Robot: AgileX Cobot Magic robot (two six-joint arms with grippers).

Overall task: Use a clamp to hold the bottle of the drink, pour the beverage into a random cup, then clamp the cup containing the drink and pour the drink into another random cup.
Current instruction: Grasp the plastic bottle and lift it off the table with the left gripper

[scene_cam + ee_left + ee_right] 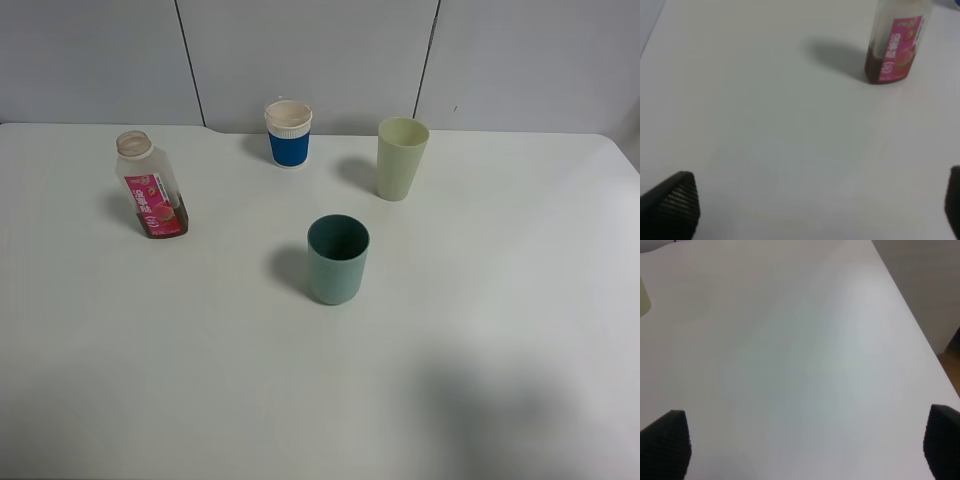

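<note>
A clear uncapped bottle [150, 187] with a pink label and a little brown drink stands at the table's left. It also shows in the left wrist view [897, 42]. A white cup with a blue band [288, 133] stands at the back. A pale green cup [401, 158] stands to its right. A teal cup [338, 259] stands in the middle. My left gripper [815, 210] is open and empty, well short of the bottle. My right gripper [805, 445] is open and empty over bare table. Neither gripper shows in the exterior view.
The white table [500, 350] ends at a grey panelled wall behind the cups. Its right edge [912, 320] shows in the right wrist view, with floor beyond. An edge of the pale green cup [644, 297] shows there too.
</note>
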